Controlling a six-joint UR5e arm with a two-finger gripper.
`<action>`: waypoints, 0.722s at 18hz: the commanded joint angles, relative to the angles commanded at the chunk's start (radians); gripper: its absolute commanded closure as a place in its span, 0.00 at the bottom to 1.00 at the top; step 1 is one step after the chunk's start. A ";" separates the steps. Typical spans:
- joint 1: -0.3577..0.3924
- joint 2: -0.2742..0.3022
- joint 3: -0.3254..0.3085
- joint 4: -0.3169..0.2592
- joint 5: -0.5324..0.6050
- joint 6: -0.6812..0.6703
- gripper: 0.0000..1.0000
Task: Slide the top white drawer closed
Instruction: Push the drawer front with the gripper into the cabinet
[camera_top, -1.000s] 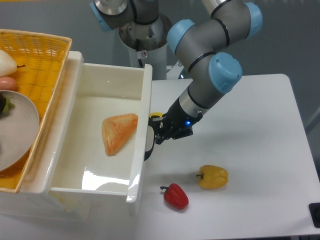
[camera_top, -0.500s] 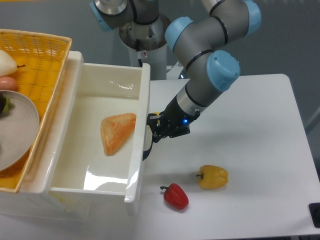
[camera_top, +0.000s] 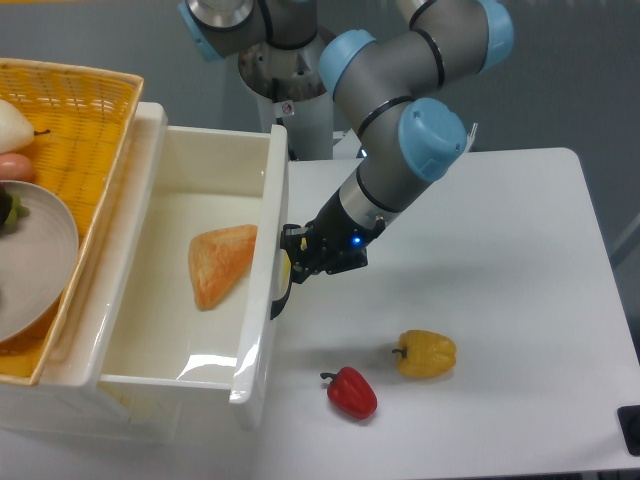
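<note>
Pressed up against the drawer front near the middle of the frame, the gripper meets the black curved handle of the top white drawer; whether its fingers are closed on the handle or merely pushing against it cannot be told from this angle. A small blue light shows on the wrist just behind it.

That drawer lies directly left of the gripper, a deep glossy box filling the left-centre of the frame, still standing open, with its front wall touching the gripper. Inside it, on the white floor, lies an orange-brown wedge of bread, close to the front wall.

At the upper left, a yellow wicker basket sits beside the drawer and holds a grey plate. On the white table, at the lower middle of the frame, a red bell pepper and a yellow bell pepper lie near each other, below the arm and well apart from the gripper.
</note>
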 joint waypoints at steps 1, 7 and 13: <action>-0.002 0.000 -0.002 0.000 0.000 0.000 0.93; -0.028 0.000 -0.002 0.002 0.000 -0.012 0.93; -0.061 0.000 0.000 0.006 0.003 -0.018 0.93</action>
